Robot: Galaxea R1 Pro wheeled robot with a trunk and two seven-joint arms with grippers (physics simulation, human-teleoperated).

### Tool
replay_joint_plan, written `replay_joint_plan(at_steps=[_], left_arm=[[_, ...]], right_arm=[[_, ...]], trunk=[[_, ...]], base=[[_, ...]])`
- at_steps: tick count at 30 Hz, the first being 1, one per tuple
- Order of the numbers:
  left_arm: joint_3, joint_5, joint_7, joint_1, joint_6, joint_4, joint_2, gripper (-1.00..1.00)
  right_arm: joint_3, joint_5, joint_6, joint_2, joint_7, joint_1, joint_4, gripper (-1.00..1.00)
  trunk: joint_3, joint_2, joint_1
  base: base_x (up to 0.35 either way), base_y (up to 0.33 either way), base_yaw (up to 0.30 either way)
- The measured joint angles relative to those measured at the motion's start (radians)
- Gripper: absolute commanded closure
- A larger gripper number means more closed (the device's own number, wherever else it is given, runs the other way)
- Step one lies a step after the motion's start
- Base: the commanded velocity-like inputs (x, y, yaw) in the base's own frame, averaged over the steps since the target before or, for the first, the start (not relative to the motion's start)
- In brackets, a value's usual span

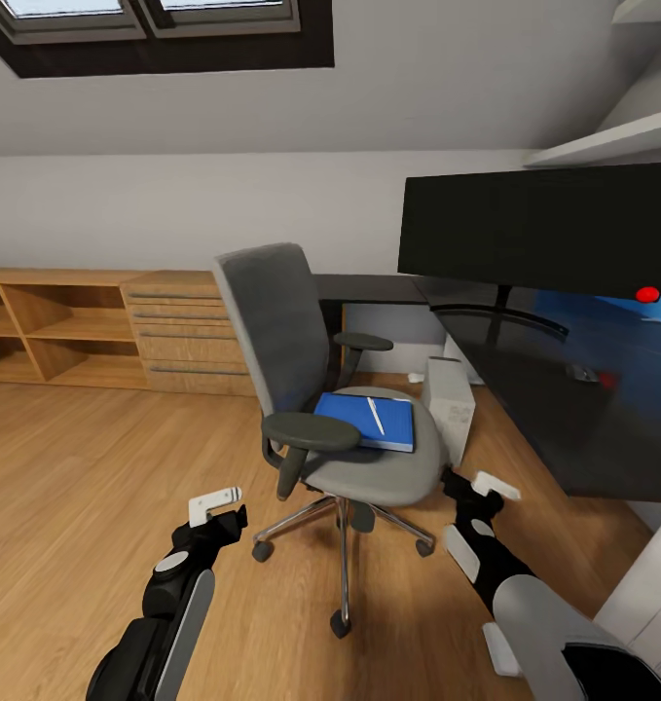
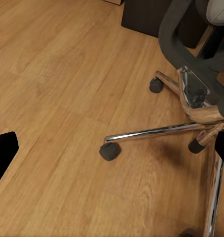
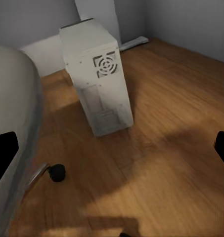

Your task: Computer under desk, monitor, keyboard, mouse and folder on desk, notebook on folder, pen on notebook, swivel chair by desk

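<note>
Blue flat folder (image 1: 367, 420) sits on the grey swivel chair (image 1: 301, 370) seat with a white pen (image 1: 376, 416) on top, beside the dark worktop (image 1: 564, 399). Left gripper (image 1: 216, 505) and right gripper (image 1: 486, 484) hang low, both sets of fingers apart, holding nothing.

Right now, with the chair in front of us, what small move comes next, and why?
Probably raise the right gripper toward the pen. It lies on the blue folder on the chair seat, and both grippers hang below seat level, the left gripper farther from the seat's items.
</note>
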Motion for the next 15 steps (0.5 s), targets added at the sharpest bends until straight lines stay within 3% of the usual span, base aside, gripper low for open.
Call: replay_joint_plan(at_steps=[2,6,7,10,11,15], left_arm=[[0.000,0.000,0.000,0.000,0.000,0.000,0.000,-1.00],[0.000,0.000,0.000,0.000,0.000,0.000,0.000,-1.00],[0.000,0.000,0.000,0.000,0.000,0.000,0.000,-1.00],[0.000,0.000,0.000,0.000,0.000,0.000,0.000,-1.00],[0.000,0.000,0.000,0.000,0.000,0.001,0.000,-1.00],[0.000,0.000,0.000,0.000,0.000,0.002,0.000,-1.00]], right_arm=[[0.000,-0.014,0.006,-0.005,0.002,0.000,0.000,-1.00],[-0.009,-0.096,0.063,-0.029,0.060,0.000,0.000,-1.00],[-0.009,-0.138,0.085,-0.039,0.089,0.000,0.000,-1.00],[-0.010,-0.214,0.120,-0.057,0.138,0.000,0.001,-1.00],[-0.010,-0.319,0.176,-0.081,0.200,0.000,0.001,-1.00],[-0.009,-0.426,0.240,-0.103,0.270,0.000,0.001,-1.00]], trunk=[[0.000,0.000,0.000],[0.000,0.000,0.000],[0.000,0.000,0.000],[0.000,0.000,0.000],[0.000,0.000,0.000],[0.000,0.000,0.000]], base=[[0.000,0.000,0.000],[0.000,0.000,0.000],[0.000,0.000,0.000],[0.000,0.000,0.000],[0.000,0.000,0.000],[0.000,0.000,0.000]])
